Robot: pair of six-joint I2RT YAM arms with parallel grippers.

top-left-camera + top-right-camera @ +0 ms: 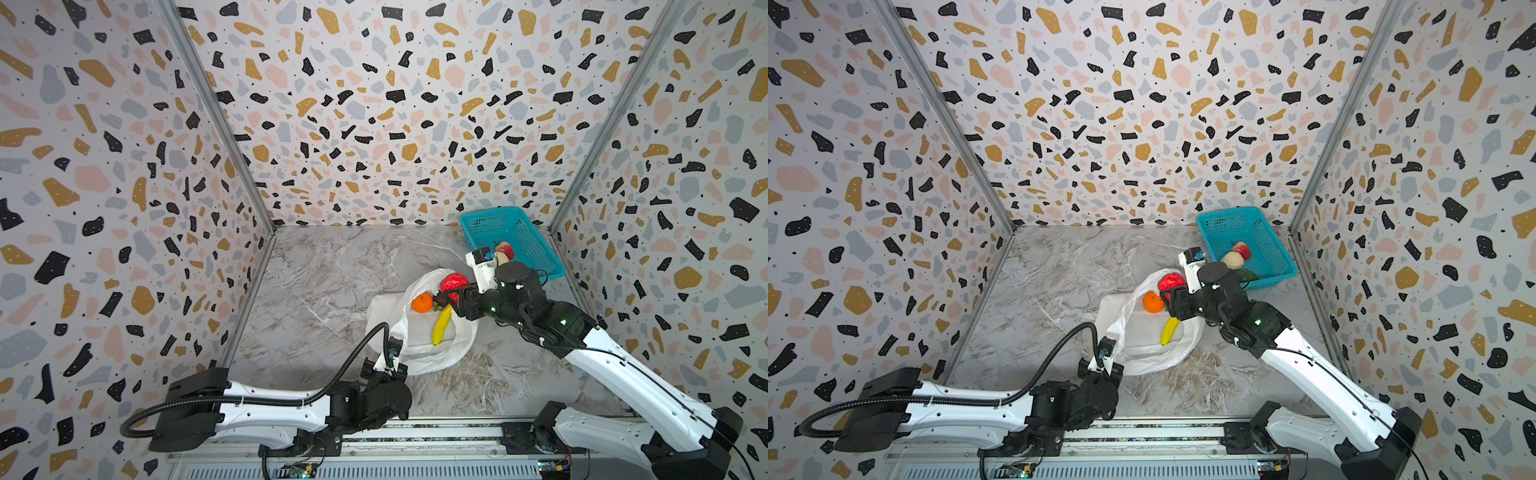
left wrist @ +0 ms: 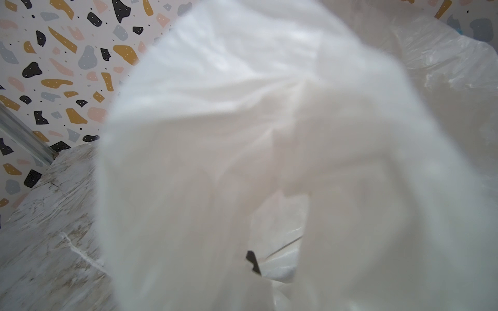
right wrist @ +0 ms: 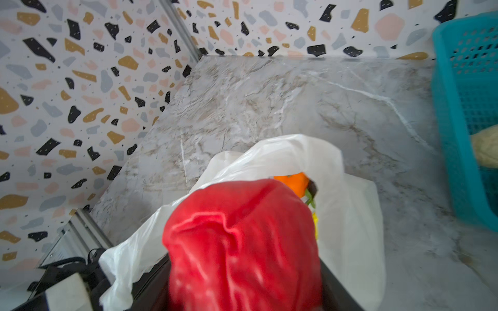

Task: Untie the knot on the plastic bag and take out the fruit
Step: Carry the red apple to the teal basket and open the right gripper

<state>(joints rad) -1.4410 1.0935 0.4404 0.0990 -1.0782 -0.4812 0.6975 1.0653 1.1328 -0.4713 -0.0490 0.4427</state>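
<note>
While the left gripper (image 1: 397, 368) pinches the untied plastic bag (image 1: 432, 357), the right gripper (image 1: 452, 294) grips the red fruit (image 3: 242, 242); orange (image 1: 422, 302) and banana (image 1: 441, 325) are left inside.

You have a grey marble-patterned bench (image 1: 324, 282) bearing two items directly: a crinkly translucent white plastic bag (image 1: 428, 353), mouth open, mid-bench; a teal mesh plastic basket (image 1: 528, 237), far right corner.

Terrazzo-patterned walls (image 1: 374, 104) with metal corner posts (image 1: 216, 116) enclose a grey marble-look tabletop (image 1: 332, 270)
</note>
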